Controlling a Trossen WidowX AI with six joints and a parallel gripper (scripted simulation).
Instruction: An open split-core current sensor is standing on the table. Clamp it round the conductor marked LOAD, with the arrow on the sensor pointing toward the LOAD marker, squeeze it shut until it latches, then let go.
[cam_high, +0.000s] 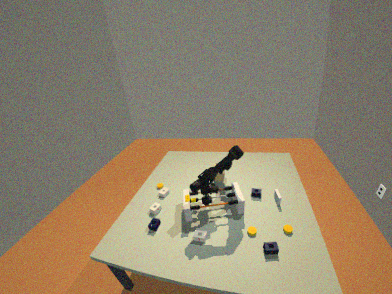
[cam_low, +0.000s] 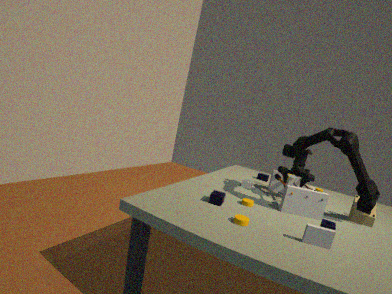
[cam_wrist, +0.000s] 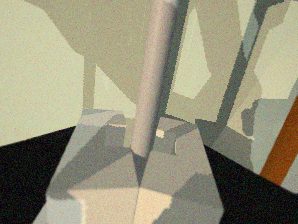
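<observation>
- The pale green surface (cam_high: 165, 250) (cam_low: 175, 210) carries everything.
- The black arm (cam_high: 217, 170) (cam_low: 350, 145) arches over to the wiring frame (cam_high: 239, 200) (cam_low: 305, 202), its end effector (cam_high: 207, 199) (cam_low: 295, 182) (cam_wrist: 138, 140) down among the conductors. The fingers stand wide, though short of fully open, with the sensor between them.
- An upright white panel (cam_high: 278, 196) (cam_low: 319, 236) stands apart from the frame, near a dark block (cam_high: 256, 193) (cam_low: 328, 224).
- The grey sensor (cam_wrist: 110, 200) sits at a pale conductor (cam_wrist: 150, 75), which runs into the middle of its body in the wrist view. I can't fairly tell from this angle whether it has latched, or which way its arrow points.
- An orange conductor (cam_wrist: 282, 145) (cam_high: 217, 204) runs to one side, apart from the sensor.
- Another dark block (cam_high: 271, 248) (cam_low: 217, 197) lies near two yellow discs: one disc (cam_high: 288, 229) (cam_low: 241, 220) and its neighbour (cam_high: 252, 231) (cam_low: 247, 202).
</observation>
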